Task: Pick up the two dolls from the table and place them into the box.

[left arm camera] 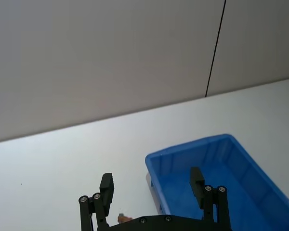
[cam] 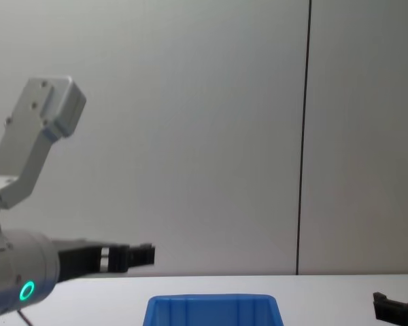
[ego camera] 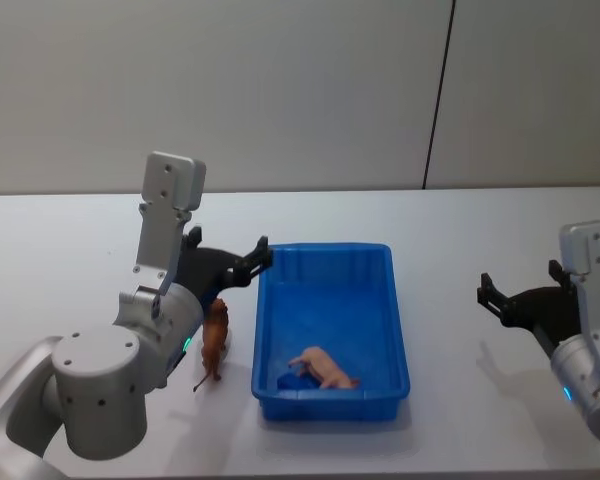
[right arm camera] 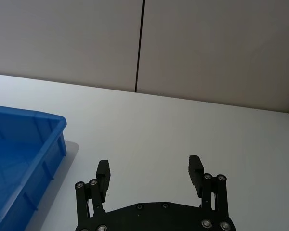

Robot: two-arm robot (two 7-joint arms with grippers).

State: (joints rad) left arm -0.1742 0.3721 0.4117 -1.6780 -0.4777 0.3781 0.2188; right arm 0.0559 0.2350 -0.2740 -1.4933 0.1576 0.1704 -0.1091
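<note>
Pink doll (ego camera: 323, 368) is lying in the box (ego camera: 401, 330). Left gripper (left arm camera: 151, 177), fingers apart, is needing to drop onto the orange doll (ego camera: 215, 340); right gripper (right arm camera: 149, 163) is idling, fingers apart

A robotics laboratory or test room is indicated. A plain white tabletop (ego camera: 460, 220) is set against a bare, pale grey panelled wall (ego camera: 280, 90), which is broken by one dark vertical seam (ego camera: 438, 95). Two grey-and-white robot arms are seen at the near side of the tabletop, the left arm (ego camera: 100, 400) and the right arm (ego camera: 590, 370), and a green indicator ring (cam: 27, 291) is lit on the left one. The tabletop is sparsely furnished: a bright blue plastic bin (ego camera: 330, 247), a brown toy animal (ego camera: 215, 345) stood just beside it, and a pinkish toy animal (ego camera: 325, 368) laid inside it.
</note>
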